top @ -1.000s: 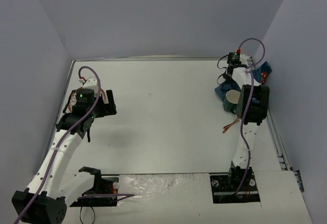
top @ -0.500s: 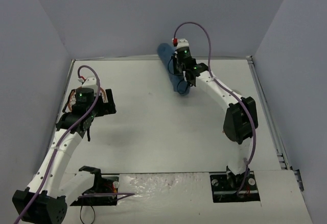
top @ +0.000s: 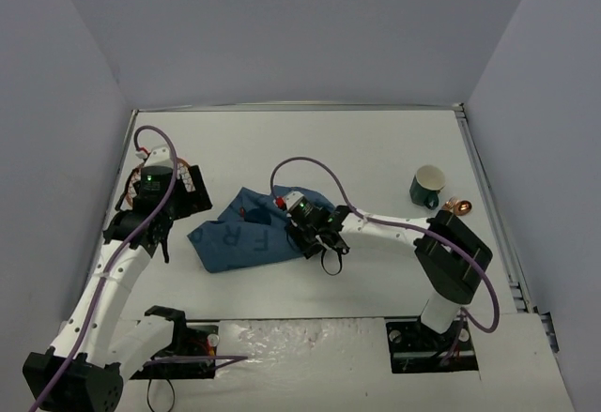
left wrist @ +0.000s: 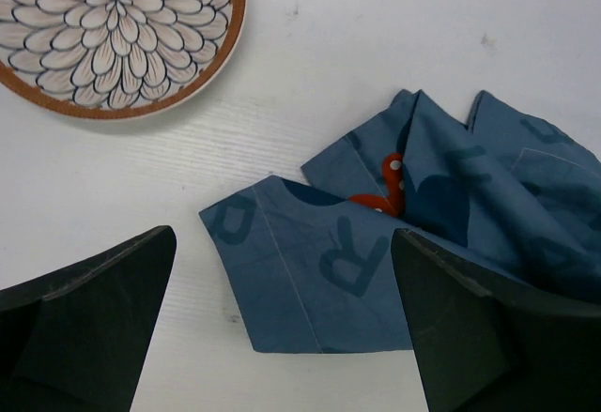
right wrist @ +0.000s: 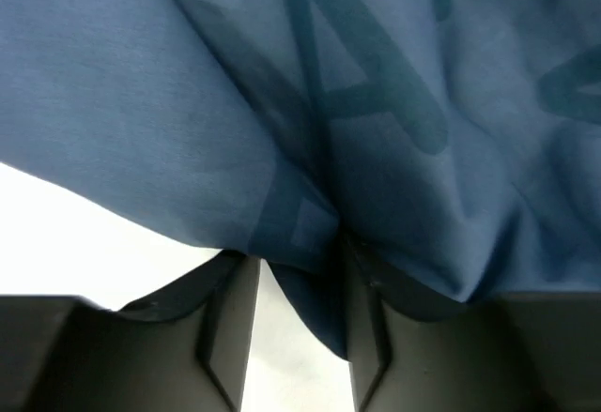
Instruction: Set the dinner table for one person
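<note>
The dark blue letter-printed placemat [top: 246, 236] lies crumpled on the white dinner table [top: 366, 149], left of centre. My right gripper [top: 308, 239] is opening at its right edge; in the right wrist view the fingers [right wrist: 225, 337] are around a fold of the blue cloth [right wrist: 310, 102]. My left gripper [top: 192, 198] hovers open and empty at the mat's left end; the left wrist view shows the mat's corner [left wrist: 310, 290] between the wide-apart fingers [left wrist: 84, 328]. A red, white-dotted thing [left wrist: 383, 187] sits in the mat's folds. A flower-patterned plate [left wrist: 113, 27] lies beyond the mat's corner.
A green cup [top: 427, 185] stands at the right, with a copper spoon [top: 458, 207] beside it near the right wall. Grey walls close the table on three sides. In the top view the left arm covers most of the plate.
My right gripper carried the placemat from the far right corner, past the back wall, down to left of centre. The cup and spoon now show. The left arm barely moved.
</note>
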Controlling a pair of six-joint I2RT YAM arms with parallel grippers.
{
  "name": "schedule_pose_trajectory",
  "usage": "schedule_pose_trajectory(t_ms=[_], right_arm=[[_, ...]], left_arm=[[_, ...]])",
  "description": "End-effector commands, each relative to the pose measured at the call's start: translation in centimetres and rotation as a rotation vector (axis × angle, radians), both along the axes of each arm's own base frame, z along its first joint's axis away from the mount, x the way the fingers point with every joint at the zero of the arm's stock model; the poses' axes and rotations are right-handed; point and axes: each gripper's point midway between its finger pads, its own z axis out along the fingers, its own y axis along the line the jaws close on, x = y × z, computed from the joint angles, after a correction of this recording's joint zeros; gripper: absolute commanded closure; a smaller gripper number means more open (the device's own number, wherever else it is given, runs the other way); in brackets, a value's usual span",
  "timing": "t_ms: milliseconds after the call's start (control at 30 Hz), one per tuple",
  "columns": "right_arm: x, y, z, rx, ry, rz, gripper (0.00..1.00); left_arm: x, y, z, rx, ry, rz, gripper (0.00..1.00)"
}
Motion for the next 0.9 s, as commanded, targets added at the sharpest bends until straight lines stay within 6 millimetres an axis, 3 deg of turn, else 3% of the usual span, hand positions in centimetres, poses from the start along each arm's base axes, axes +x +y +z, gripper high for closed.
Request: schedule_pose_trajectory(t_ms=[0, 133, 200, 300, 433, 567, 667, 800, 867], right_arm=[[-0.4, 2.3, 7.2, 0.236, -0.061, 0.021, 0.5], [2.0, 3.3, 14.1, 0.341, -0.192, 0.056, 0.3], [3.6, 3.2, 14.8, 0.337, -0.219, 0.081, 0.29], [5.1, 4.6, 16.3, 0.365, -0.241, 0.147, 0.3], [7.1, 6.8, 15.6, 0.358, -0.244, 0.226, 0.36], [8.5, 7.2, 13.6, 0.357, -0.218, 0.208, 0.4], [8.7, 6.6, 13.1, 0.368, -0.213, 0.175, 0.41], [8.6, 3.4, 12.2, 0.326, -0.242, 0.079, 0.4], [8.8, 2.4, 12.7, 0.352, -0.266, 0.029, 0.4]], left_arm=[[-0.6, 0.3, -0.9, -0.104, 0.0, 0.126, 0.03], [-0.9, 0.4, -2.8, -0.145, 0.029, 0.19, 0.03], [-0.8, 0.2, -4.1, -0.176, 0.043, 0.215, 0.03], [-0.7, 0.0, -5.7, -0.192, 0.061, 0.231, 0.03], [-0.3, -0.1, -7.1, -0.196, 0.088, 0.246, 0.03], [0.3, -0.4, -7.8, -0.201, 0.116, 0.245, 0.03], [1.4, -1.3, -7.2, -0.22, 0.1, 0.201, 0.03], [3.7, -5.1, -6.2, -0.281, 0.073, 0.019, 0.05], [4.5, -6.5, -6.0, -0.299, 0.082, -0.031, 0.05]])
